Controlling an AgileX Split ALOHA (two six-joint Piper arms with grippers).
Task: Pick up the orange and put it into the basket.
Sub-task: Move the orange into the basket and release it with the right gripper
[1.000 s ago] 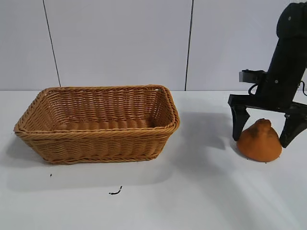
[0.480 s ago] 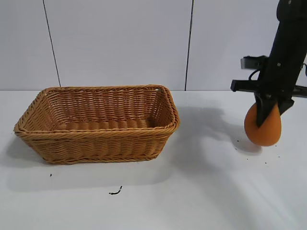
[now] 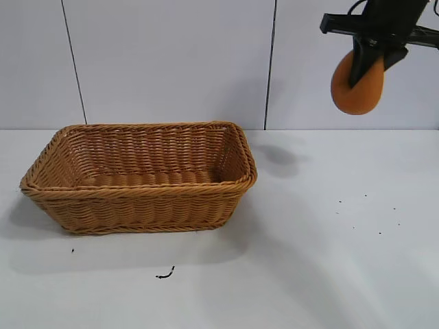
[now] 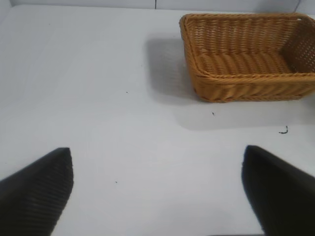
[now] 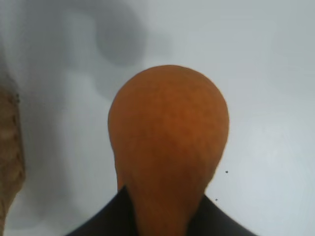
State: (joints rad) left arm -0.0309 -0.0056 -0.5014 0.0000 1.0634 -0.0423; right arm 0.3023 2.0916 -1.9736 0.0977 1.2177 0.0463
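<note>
My right gripper (image 3: 367, 62) is shut on the orange (image 3: 357, 89), a burnt-orange rounded lump, and holds it high above the table at the upper right, well to the right of the basket (image 3: 140, 177). In the right wrist view the orange (image 5: 170, 142) hangs between my fingers, narrow end pinched, with the basket's edge (image 5: 10, 147) at the side. The tan wicker basket stands empty on the white table at the left. My left gripper (image 4: 157, 191) is open and empty over bare table, with the basket (image 4: 246, 59) farther off; it does not show in the exterior view.
A small dark scrap (image 3: 164, 274) lies on the table in front of the basket. Several tiny dark specks (image 3: 363, 216) dot the table where the orange lay. A white panelled wall stands behind.
My right gripper closed on the orange on the table, then lifted it high and a little leftward. The basket has not moved.
</note>
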